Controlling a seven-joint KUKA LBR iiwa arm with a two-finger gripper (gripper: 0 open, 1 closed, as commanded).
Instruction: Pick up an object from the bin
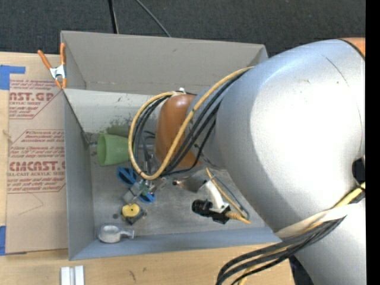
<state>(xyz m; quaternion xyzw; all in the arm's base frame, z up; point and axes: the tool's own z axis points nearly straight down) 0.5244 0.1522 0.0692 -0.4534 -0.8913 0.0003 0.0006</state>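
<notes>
arm reaching in from right, gripper (pixel 142 186) low over blue piece (pixel 125 174) beside green cup (pixel 112 149), its opening cannot be told

One camera looks down on the grey metal bin (pixel 160 64) from above and slightly to one side, near enough that the bin spans most of the view. The arm (pixel 297 135) enters from the right, closest to the lens, covering the bin's right part.

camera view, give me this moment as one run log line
task: pick from bin | claw: low, over blue thing, left of centre | nearby: green cup, yellow disc | grip: cannot tell
</notes>
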